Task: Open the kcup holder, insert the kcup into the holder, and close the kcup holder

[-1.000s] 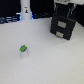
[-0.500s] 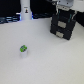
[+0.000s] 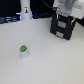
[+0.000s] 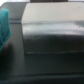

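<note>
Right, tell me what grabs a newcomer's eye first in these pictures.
The green-topped kcup stands alone on the pale table, toward the exterior view's left. At the far right of that view, the white end effector hangs directly over the black kcup holder, whose dark, blurred box fills the wrist view.

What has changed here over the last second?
Very little. The gripper seems to have dropped slightly toward the black drawer box; it is too blurry to be sure. It has taken hold of nothing visible. The green-topped cup and the box stayed put.
</note>
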